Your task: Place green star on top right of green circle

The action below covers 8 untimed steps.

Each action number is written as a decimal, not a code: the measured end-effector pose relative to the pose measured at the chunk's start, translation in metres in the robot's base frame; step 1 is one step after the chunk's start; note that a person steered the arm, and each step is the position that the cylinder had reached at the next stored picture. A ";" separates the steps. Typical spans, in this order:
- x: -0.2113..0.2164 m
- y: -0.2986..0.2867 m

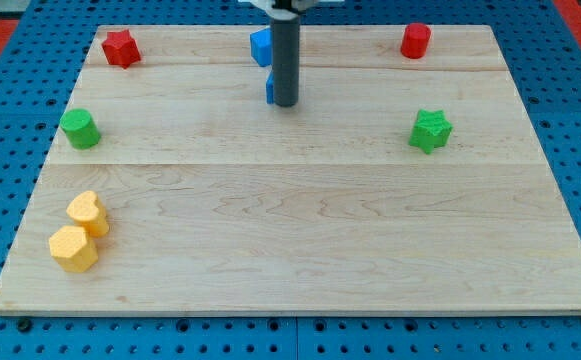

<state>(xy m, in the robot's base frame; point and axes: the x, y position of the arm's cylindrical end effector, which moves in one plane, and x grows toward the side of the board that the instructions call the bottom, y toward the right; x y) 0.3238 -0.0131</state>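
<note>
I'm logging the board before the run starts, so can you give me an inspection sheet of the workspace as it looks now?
Surface: wooden board, flat, lying on a blue pegboard.
Job's things: green star at the view's right; green circle at the view's left, far apart.
Clutter: red star, red cylinder, blue block and a second blue block partly hidden by the rod, two yellow blocks touching.
Grippers: none; my tip is beside the second blue block.
Cables: nothing seen.
Surroundings: blue pegboard around the board, red areas at the upper left and right corners.
</note>
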 end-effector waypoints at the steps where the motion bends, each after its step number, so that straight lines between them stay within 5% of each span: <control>1: -0.031 0.001; 3: 0.080 0.033; 4: 0.124 0.095; 5: 0.128 0.204; 6: 0.093 0.242; 8: 0.075 0.144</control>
<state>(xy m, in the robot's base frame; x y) 0.3991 0.1307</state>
